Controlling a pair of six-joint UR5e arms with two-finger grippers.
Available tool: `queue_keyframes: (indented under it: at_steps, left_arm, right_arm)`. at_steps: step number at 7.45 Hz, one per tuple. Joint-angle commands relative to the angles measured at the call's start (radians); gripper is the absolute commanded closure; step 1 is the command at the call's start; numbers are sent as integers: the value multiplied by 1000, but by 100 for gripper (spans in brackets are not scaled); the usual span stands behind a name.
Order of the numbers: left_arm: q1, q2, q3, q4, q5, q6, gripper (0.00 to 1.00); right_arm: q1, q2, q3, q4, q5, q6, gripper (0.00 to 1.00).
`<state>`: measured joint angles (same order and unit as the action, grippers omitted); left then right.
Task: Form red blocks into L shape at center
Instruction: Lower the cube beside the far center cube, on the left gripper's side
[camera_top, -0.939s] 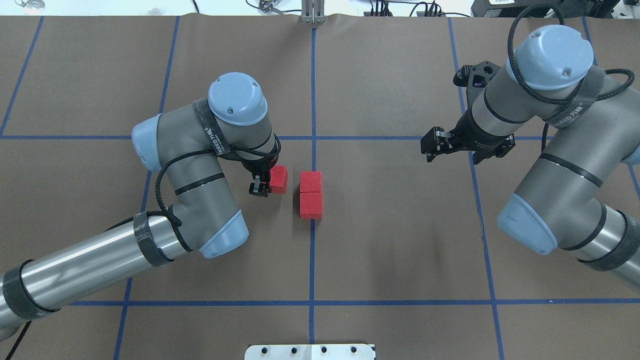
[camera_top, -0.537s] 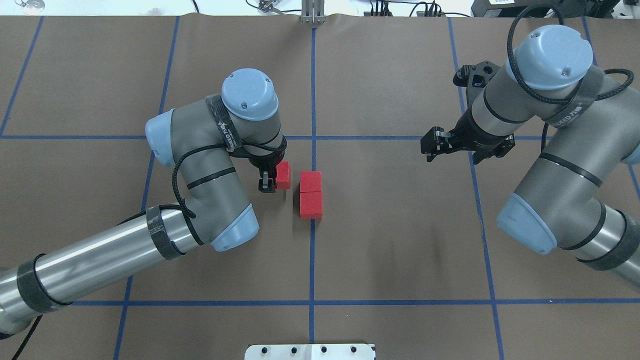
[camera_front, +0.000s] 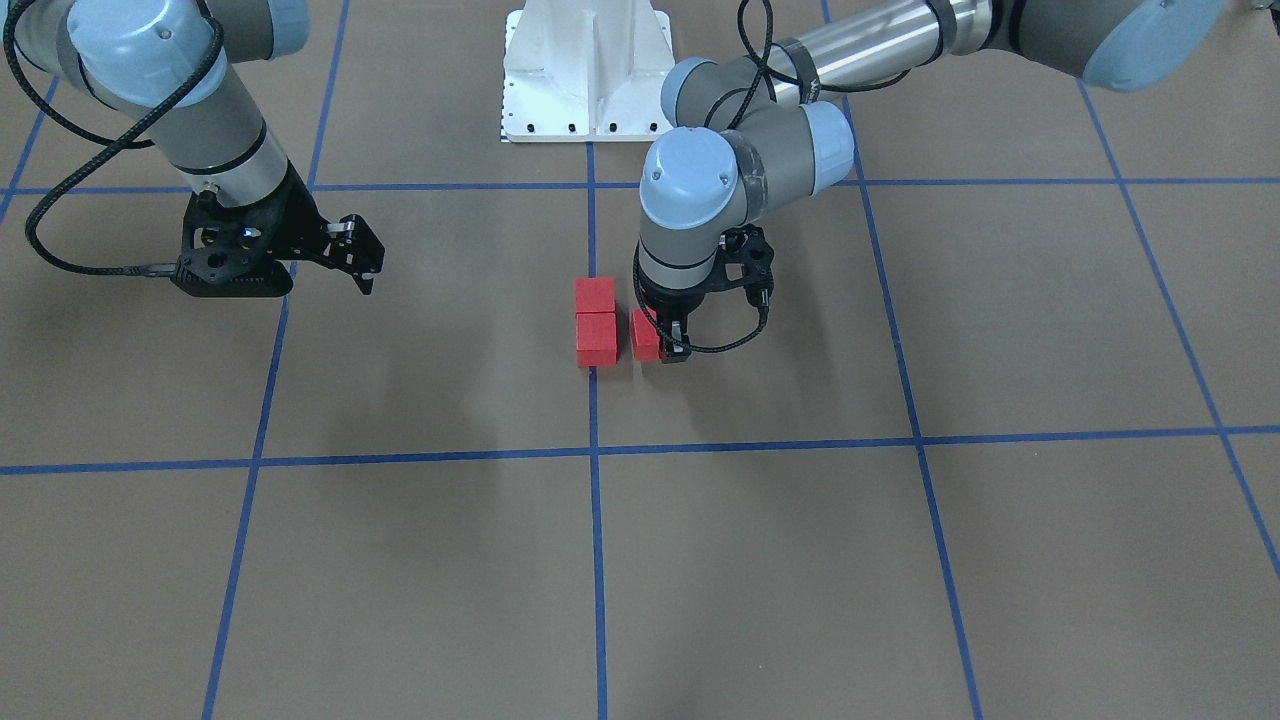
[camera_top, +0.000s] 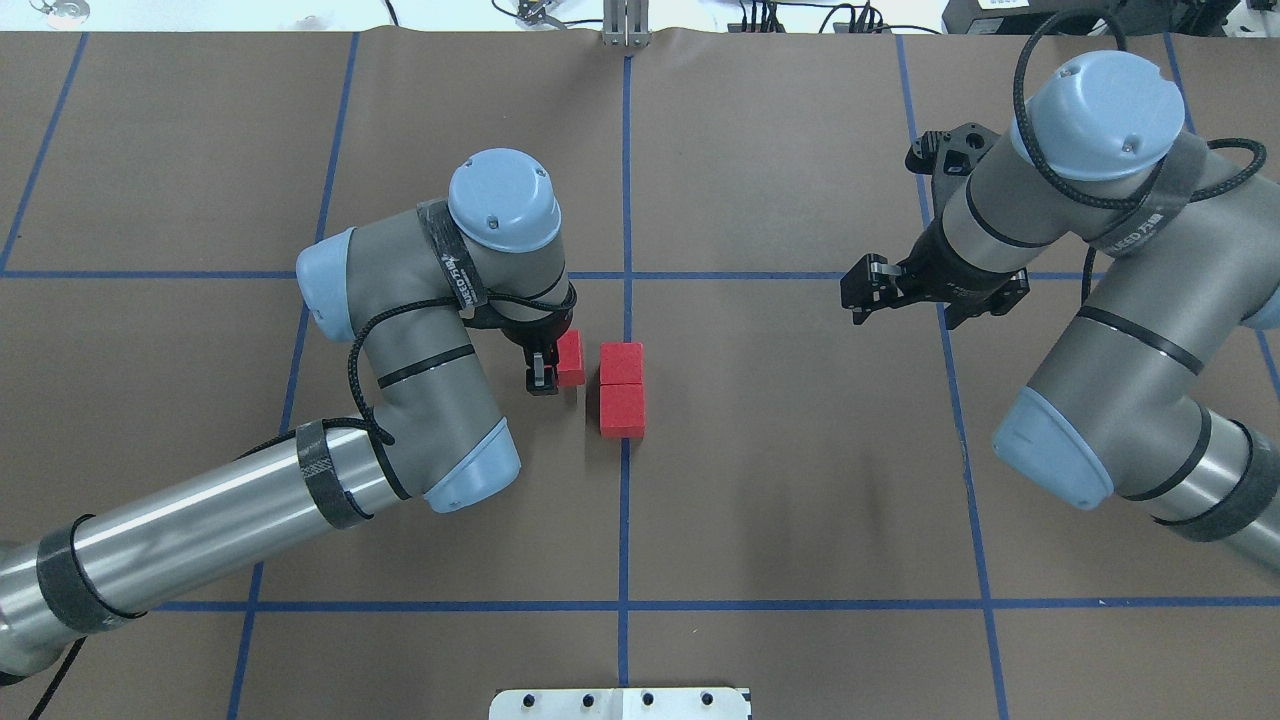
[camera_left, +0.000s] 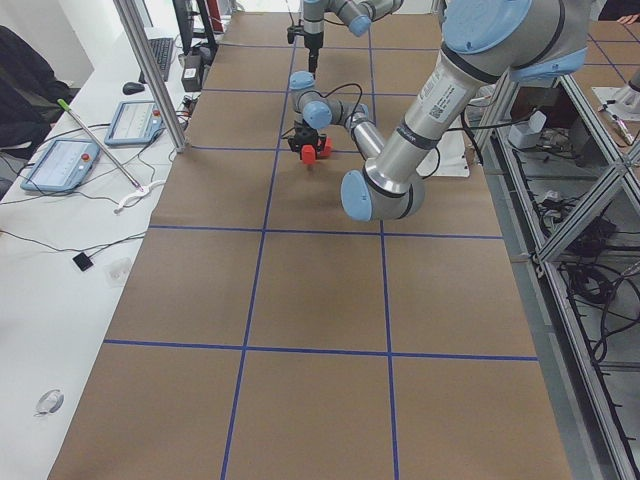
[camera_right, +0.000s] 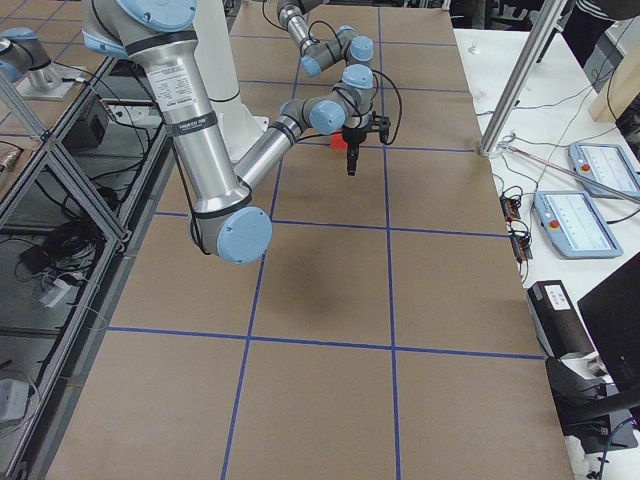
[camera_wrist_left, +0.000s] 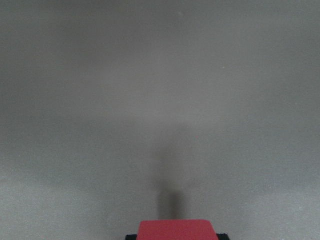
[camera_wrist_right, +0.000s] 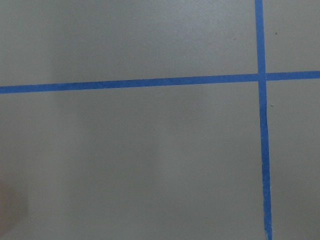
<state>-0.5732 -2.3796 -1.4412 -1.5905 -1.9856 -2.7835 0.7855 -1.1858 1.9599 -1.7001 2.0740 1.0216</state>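
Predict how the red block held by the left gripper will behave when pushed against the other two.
The red block has flat faces and square edges, so it probably slides rather than rolls. It is a squat cube, unlikely to tip. Its matte surface is likely not slippery.

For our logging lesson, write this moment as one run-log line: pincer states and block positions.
placed pair: touching, on blue centre line | left pincer: shut on third red block, gap beside pair | right pincer: open, aside | L: unfinished
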Motion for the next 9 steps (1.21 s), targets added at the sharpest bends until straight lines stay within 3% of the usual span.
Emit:
queue_keyframes:
  at_steps: [1, 9]
  left_arm:
    - [15, -7, 1, -2, 1, -13, 100]
    - [15, -6, 15, -32, 16, 10, 100]
  right_arm:
    - [0, 0, -3, 0, 0, 0, 0]
    - [0, 0, -1, 0, 0, 0, 0]
